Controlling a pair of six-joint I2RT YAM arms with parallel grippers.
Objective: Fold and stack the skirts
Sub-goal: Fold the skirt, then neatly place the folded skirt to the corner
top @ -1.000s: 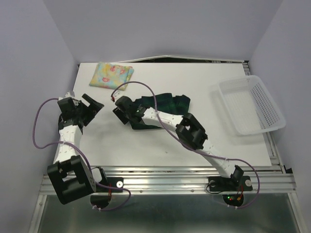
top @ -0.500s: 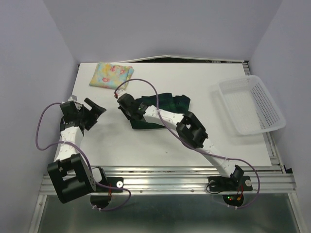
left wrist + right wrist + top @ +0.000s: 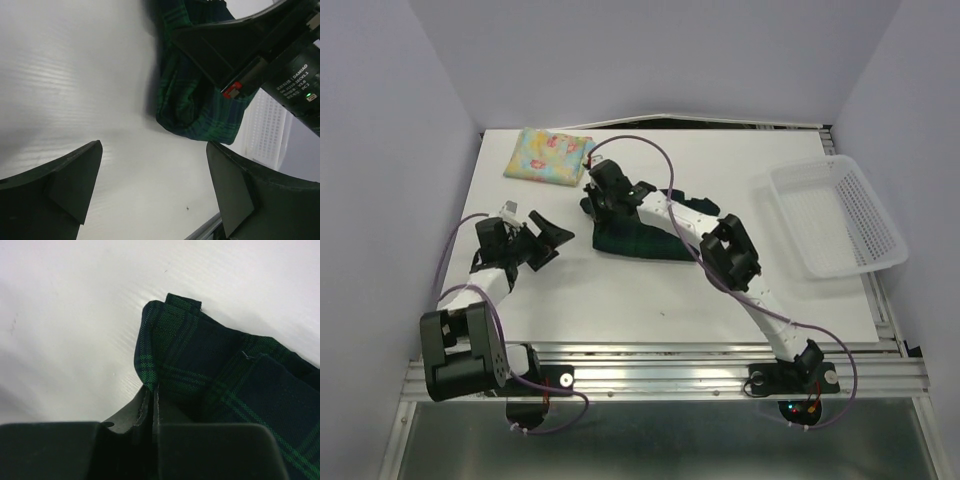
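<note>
A white table (image 3: 620, 300) with a faintly ribbed, matte surface sits in a booth of plain pale lavender walls. Along the near edge runs a slotted metal rail (image 3: 670, 375) that carries both arm bases.

Near the left edge, the left gripper (image 3: 552, 228) hovers low over bare table, its two dark wedge-shaped fingers spread wide and holding nothing. There is open white surface beneath and in front of it.

Toward the middle of the table lies the plaid skirt (image 3: 645, 238), a soft dark green-and-navy woven cloth, bunched into a rough oblong with rounded, doubled-over folds at its left end. The right arm reaches diagonally across it from the near right corner. The right gripper (image 3: 153, 395) is at the cloth's far left part, its fingers pressed tightly together and pinching an edge of the plaid skirt.

At the far left corner rests the floral skirt (image 3: 548, 157), pale yellow with pink and blue print, folded into a flat slanted rectangle, apart from the plaid one.

A white plastic mesh basket (image 3: 830, 220) sits at the right edge, overhanging it slightly.
</note>
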